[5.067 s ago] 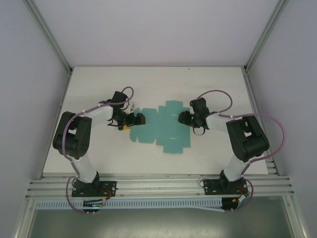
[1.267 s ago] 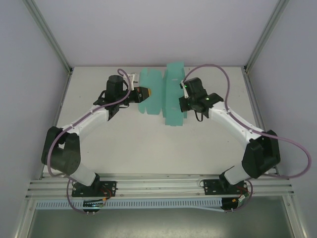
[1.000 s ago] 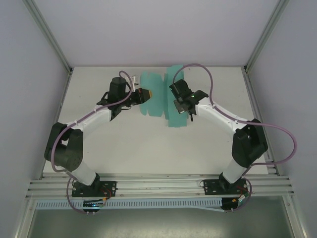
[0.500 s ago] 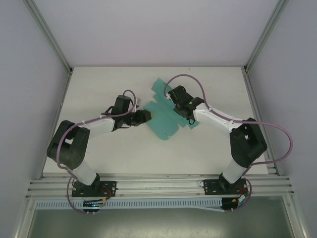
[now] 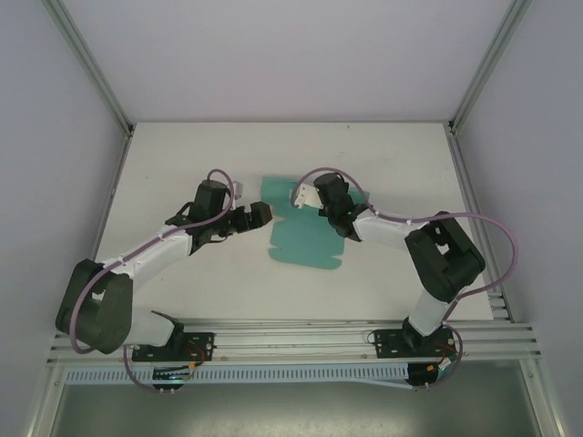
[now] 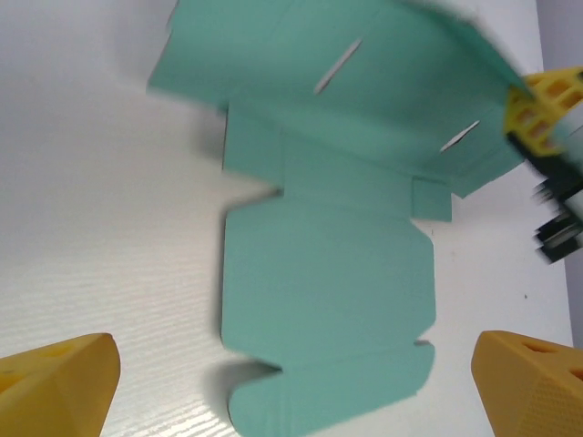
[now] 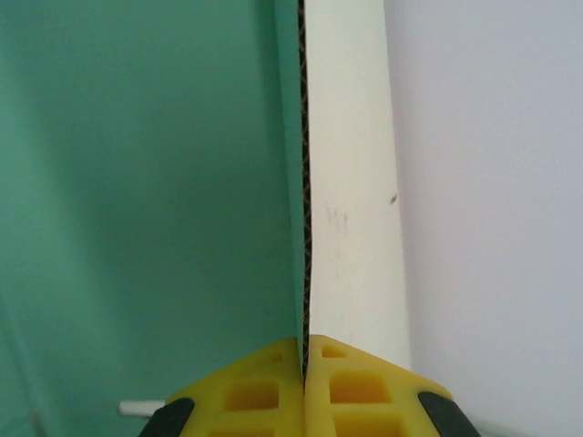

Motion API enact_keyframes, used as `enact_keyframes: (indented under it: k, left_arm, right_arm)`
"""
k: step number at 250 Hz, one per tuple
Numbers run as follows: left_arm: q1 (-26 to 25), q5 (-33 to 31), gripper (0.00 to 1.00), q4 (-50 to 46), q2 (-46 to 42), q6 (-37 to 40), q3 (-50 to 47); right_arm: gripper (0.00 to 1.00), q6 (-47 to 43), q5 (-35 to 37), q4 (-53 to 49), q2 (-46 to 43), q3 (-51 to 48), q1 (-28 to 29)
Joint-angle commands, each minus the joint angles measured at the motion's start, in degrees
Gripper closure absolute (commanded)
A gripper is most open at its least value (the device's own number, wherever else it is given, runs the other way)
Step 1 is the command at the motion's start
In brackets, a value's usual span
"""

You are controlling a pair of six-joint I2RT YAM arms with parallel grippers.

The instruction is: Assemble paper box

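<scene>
The paper box is a teal die-cut sheet (image 5: 305,238), bent at its creases and partly lifted off the white table between the two arms. In the left wrist view the sheet (image 6: 328,273) spreads out with its flaps and slits showing. My left gripper (image 5: 263,217) sits at the sheet's left edge, open, and its orange fingers (image 6: 55,387) stand wide apart (image 6: 293,373) with nothing pinched. My right gripper (image 5: 314,196) is shut on the sheet's far flap, which is raised and shows its brown corrugated edge. Its yellow fingertips (image 7: 303,350) clamp the card's edge (image 7: 301,182).
The white table (image 5: 182,164) has bare room left, right and behind the sheet. Pale enclosure walls and aluminium posts (image 5: 91,68) bound it. An aluminium rail (image 5: 291,341) runs along the near edge, where the arm bases sit.
The sheet lay flat on the table and is now partly lifted. My left gripper stayed open. The right gripper closed on the sheet and moved up.
</scene>
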Motion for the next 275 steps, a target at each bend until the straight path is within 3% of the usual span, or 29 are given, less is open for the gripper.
enact_keyframes:
  k: [1,36,107,164,229,275]
  left_arm:
    - [0.57,-6.56,0.02,-4.60,-0.53,3.54,3.45]
    - [3.31,-1.84,0.02,-0.89,1.26,3.20,5.40]
    - [5.99,10.11,0.02,8.15,12.09,2.12,15.48]
    - [5.86,18.91,0.02,12.21,21.16,2.65,23.01]
    - [5.29,21.97,0.02,12.94,25.74,2.60,24.15]
    - [4.43,25.44,0.02,15.21,28.05,1.28,23.68]
  right_arm:
    - [1.00,-12.81,-3.73,21.11,3.20,-2.72,-0.28]
    - [1.00,-18.14,-6.31,34.12,6.07,-5.46,-0.15]
    - [1.00,-15.18,-7.31,41.59,8.03,-8.04,0.58]
    - [1.00,-12.87,-6.16,36.32,7.79,-7.75,0.87]
    - [1.00,-8.67,-3.14,32.13,6.90,-7.09,2.05]
    - [1.00,-0.42,0.96,26.78,6.68,-5.42,3.69]
